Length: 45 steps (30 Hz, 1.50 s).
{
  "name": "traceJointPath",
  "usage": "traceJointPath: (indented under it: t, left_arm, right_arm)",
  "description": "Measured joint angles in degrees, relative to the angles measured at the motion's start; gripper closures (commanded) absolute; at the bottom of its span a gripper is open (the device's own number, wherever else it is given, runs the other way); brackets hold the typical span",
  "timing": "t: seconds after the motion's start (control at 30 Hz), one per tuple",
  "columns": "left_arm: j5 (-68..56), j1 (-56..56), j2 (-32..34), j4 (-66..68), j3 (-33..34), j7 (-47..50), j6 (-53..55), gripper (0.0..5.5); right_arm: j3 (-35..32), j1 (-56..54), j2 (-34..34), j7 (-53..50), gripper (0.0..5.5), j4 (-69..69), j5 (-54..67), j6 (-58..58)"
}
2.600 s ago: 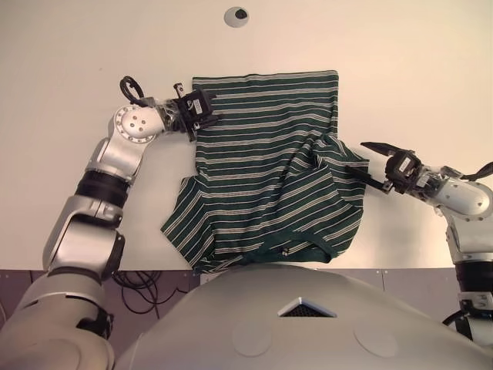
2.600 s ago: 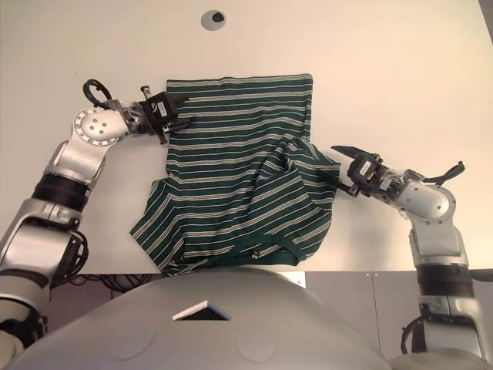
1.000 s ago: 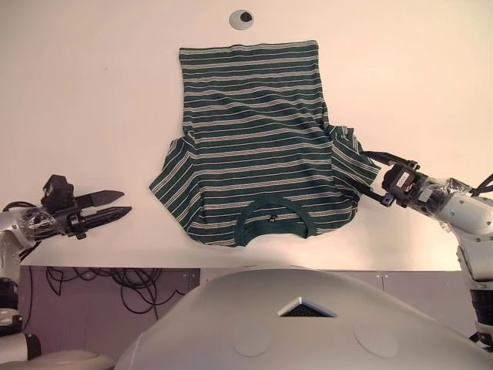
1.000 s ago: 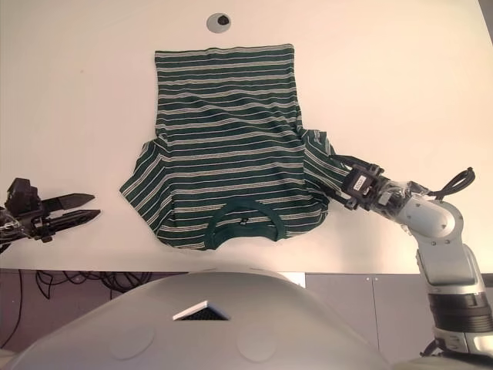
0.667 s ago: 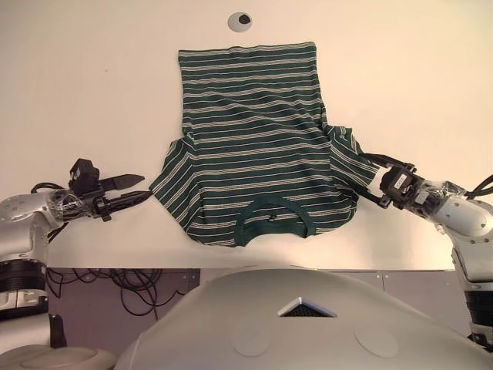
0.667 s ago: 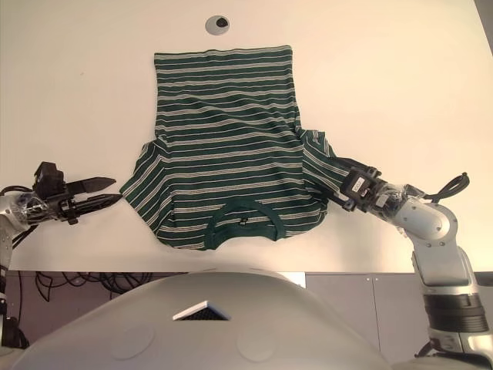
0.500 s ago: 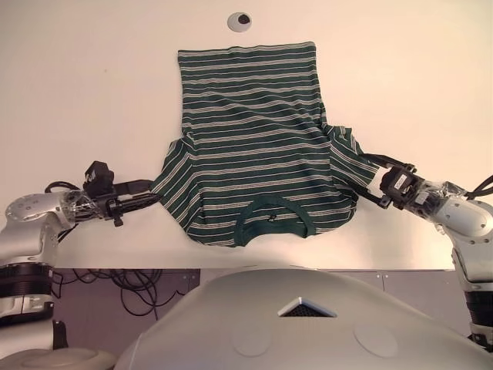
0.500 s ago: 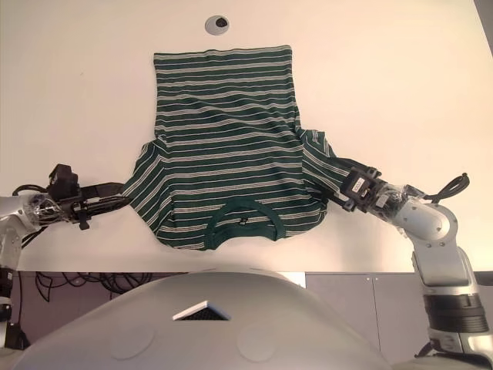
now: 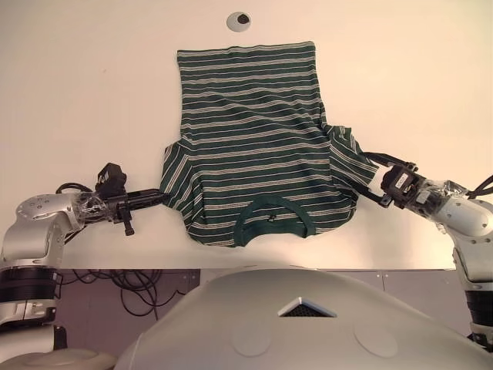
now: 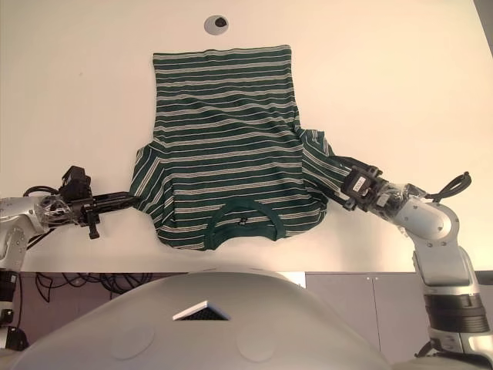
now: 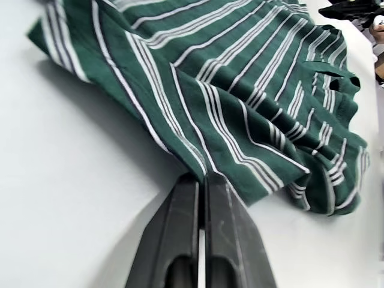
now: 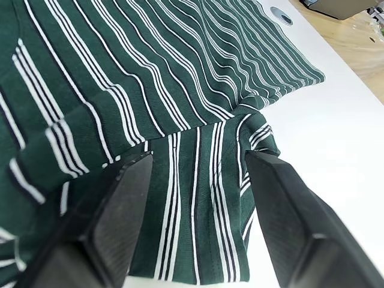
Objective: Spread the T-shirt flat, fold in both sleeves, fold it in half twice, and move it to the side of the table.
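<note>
A dark green T-shirt (image 9: 254,131) with white stripes lies spread on the white table (image 9: 77,92), collar (image 9: 271,220) toward me and hem at the far side. My left gripper (image 9: 162,196) sits at the near left, shut on the edge of the left sleeve (image 11: 180,132), which is bunched slightly inward. In the left wrist view its fingers (image 11: 180,234) press together with the fabric at their tips. My right gripper (image 9: 363,173) is open at the right sleeve (image 12: 204,198). The sleeve cloth lies between its spread fingers (image 12: 123,222).
A round cable hole (image 9: 243,18) sits in the table just beyond the hem. The table's front edge (image 9: 115,267) runs close to both grippers, with cables hanging below it at the left. Bare tabletop lies to either side of the shirt.
The shirt went from crumpled to spread out. My left gripper came from the near left to the left sleeve, shut on its edge and nudged it inward. The right gripper stayed at the right sleeve.
</note>
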Motion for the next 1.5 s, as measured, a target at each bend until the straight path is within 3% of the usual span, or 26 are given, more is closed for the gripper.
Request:
traceJointPath:
  t: [0.13,0.33,0.7,0.97,1.17,1.4,1.5]
  left_arm:
    - [-9.71,-2.31,-0.10,-5.29,3.87,-1.11,8.91,5.47]
    - [-12.68,-3.73,-3.18,-8.11,2.96,-1.34,11.39,5.47]
    - [-1.05,-10.86,-14.24,-2.27,-10.53,0.12,0.98,5.47]
    - [0.14,-14.14,-19.47,-0.08,-10.78,5.50,1.61,4.09]
    - [-0.45,-14.36,-21.64,-0.11,-10.03,7.83,2.13,3.15]
    - [-0.53,-12.90,-22.91,-2.13,-8.97,8.65,-0.96,3.01]
    - [-0.52,-12.48,-22.89,-3.67,-8.80,8.89,-1.66,2.95]
  right_arm:
    - [0.00,-0.23,0.02,0.01,2.69,0.85,0.01,-0.97]
    - [-0.13,-0.04,0.04,0.50,2.69,0.92,0.27,-1.41]
    - [-5.08,4.22,0.56,-0.66,2.69,1.27,4.69,-1.29]
    - [-10.33,5.93,4.73,-1.24,2.69,-0.93,24.19,20.18]
    - [-11.22,-0.84,4.92,-2.91,2.69,4.16,32.74,36.16]
    - [-10.99,-6.44,4.74,-1.34,2.69,10.99,33.25,39.59]
    - [-10.48,-6.14,4.66,-0.40,3.22,10.68,33.08,39.21]
